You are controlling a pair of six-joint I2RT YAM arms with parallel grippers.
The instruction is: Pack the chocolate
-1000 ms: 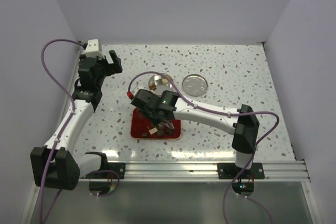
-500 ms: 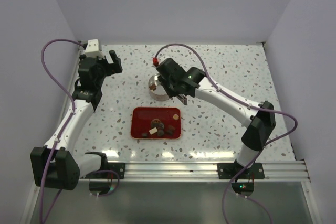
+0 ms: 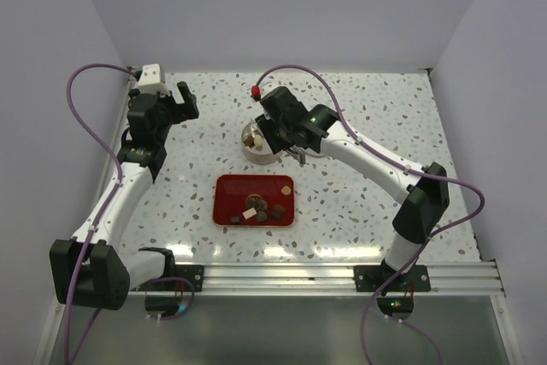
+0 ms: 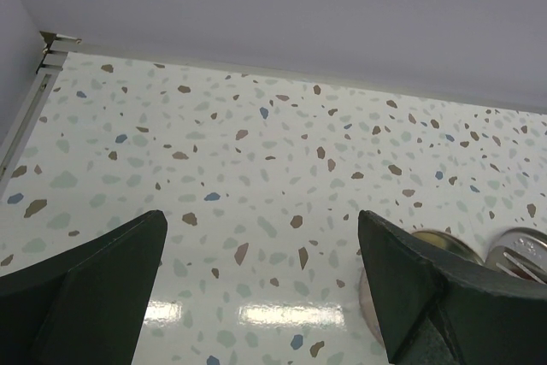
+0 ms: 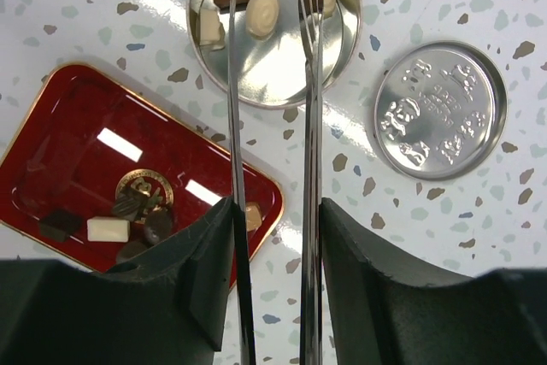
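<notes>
The round tin (image 5: 278, 61) stands open on the speckled table (image 5: 410, 237), and some of the chocolate (image 5: 262, 13) already lies in it: a cream oval, a brown block and a pale piece. The shiny wall mirrors them, so a true count is hard to make.

More pieces, dark, white and light brown, sit bunched on the red tray (image 5: 68, 143) just beside the tin, on the side toward the arm bases. The lid (image 5: 440, 108) lies flat beside the tin on its other flank.

The right gripper (image 5: 275, 211) has its fingers pressed against the long tweezers (image 5: 312, 126), holding them. The two blades run apart over the tin and do not cross. Their tips are cut off at the frame's edge, so I cannot tell whether anything is pinched there.

From above, the right arm covers the lid and part of the tin.

The left gripper (image 4: 261, 237) is well away from the tin, its jaws spread wide with nothing between them.

The lid's embossing and the tray's gold emblem (image 5: 141, 185) are both too small to read.
</notes>
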